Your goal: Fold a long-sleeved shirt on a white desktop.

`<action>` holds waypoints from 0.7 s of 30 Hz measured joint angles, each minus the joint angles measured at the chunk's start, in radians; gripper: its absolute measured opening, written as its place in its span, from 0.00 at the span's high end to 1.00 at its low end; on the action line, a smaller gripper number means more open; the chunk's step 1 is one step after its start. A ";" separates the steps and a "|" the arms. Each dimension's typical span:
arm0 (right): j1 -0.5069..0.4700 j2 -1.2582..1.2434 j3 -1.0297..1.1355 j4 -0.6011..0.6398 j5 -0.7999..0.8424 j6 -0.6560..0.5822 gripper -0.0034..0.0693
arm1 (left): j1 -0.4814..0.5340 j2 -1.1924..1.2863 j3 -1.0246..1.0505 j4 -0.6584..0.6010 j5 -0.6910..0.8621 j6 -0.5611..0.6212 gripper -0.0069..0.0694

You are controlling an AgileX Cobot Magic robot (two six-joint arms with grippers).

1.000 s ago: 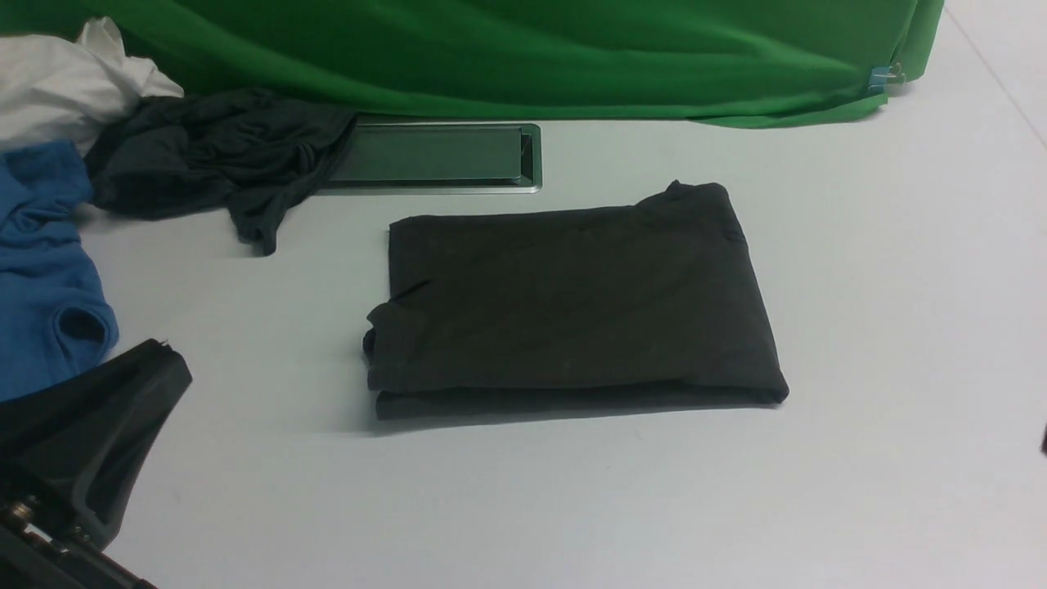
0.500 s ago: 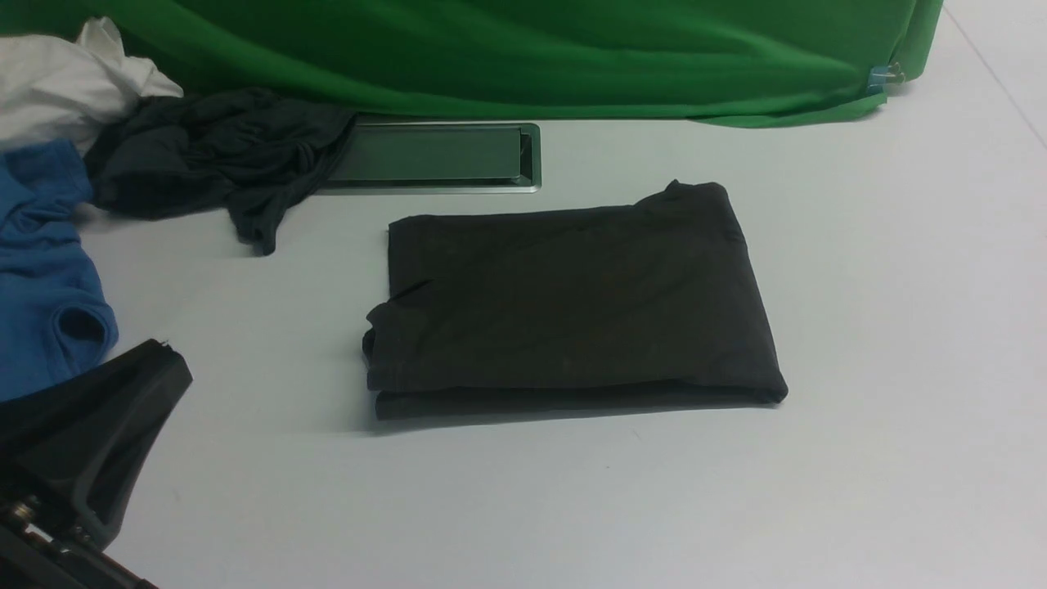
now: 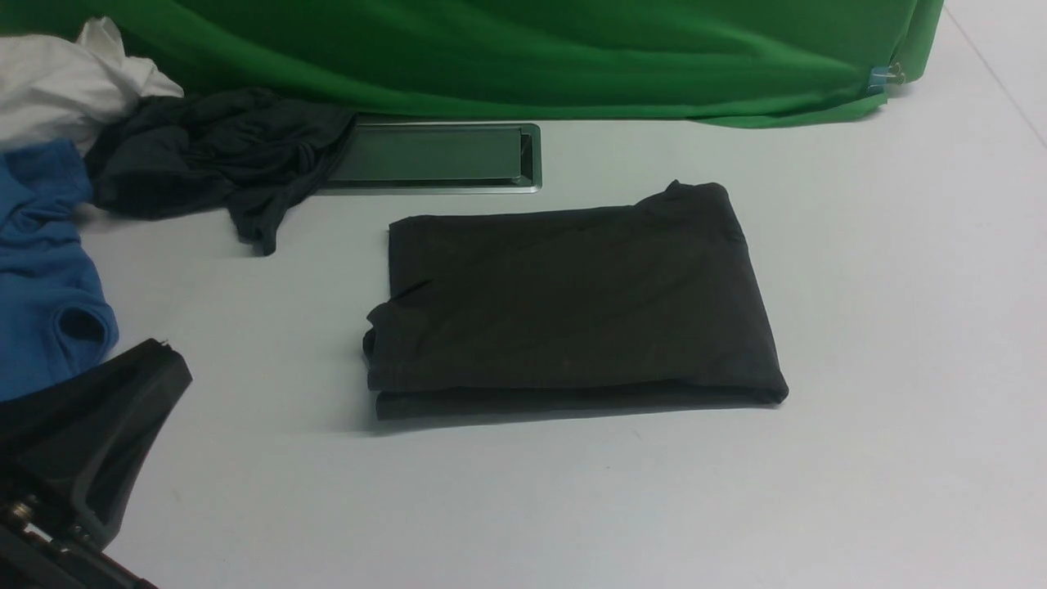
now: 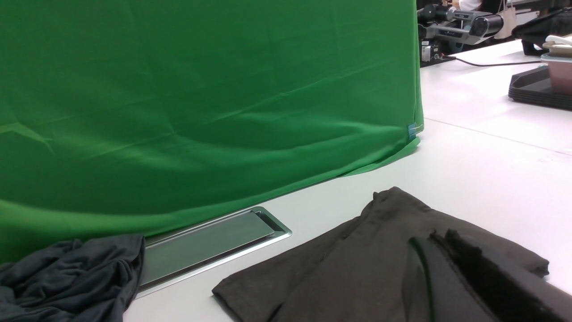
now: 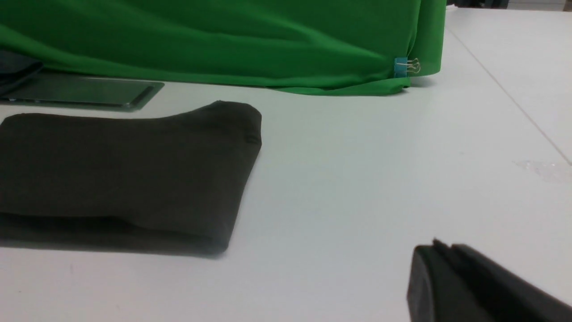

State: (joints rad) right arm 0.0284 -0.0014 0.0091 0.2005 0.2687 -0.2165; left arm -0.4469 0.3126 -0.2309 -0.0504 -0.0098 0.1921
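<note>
Folded flat, the long-sleeved shirt (image 3: 572, 307) is seen in the front view on the white desktop (image 3: 859, 327), just in front of the grey inset plate (image 3: 433, 155). Near the shirt, the left gripper (image 4: 451, 255) is shown pressed together and empty in its wrist view. Beside the shirt, the right gripper (image 5: 447, 259) is likewise shown closed and empty.

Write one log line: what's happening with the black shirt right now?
shirt: long-sleeved shirt folded flat on white desktop | left gripper: shut, empty | right gripper: shut, empty, beside shirt

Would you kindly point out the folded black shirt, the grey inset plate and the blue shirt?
folded black shirt (image 3: 572, 303), front view, middle of top layer.
grey inset plate (image 3: 425, 155), front view, plate centre.
blue shirt (image 3: 41, 270), front view, body fabric.
</note>
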 joint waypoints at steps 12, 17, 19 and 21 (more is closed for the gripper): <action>0.000 0.000 0.000 -0.001 0.000 -0.001 0.82 | 0.000 0.000 0.000 0.000 0.000 0.000 0.89; 0.000 0.000 0.000 -0.001 0.000 -0.001 0.81 | 0.000 -0.002 0.010 0.007 -0.020 0.004 0.89; 0.000 0.000 0.000 -0.001 0.000 -0.001 0.80 | 0.011 -0.016 0.035 0.009 -0.057 0.012 0.89; 0.000 0.000 0.000 -0.001 0.000 -0.001 0.80 | 0.061 -0.050 0.067 -0.004 -0.088 0.015 0.89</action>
State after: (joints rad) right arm 0.0284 -0.0014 0.0091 0.1993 0.2687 -0.2175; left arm -0.3863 0.2631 -0.1637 -0.0541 -0.0981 0.2066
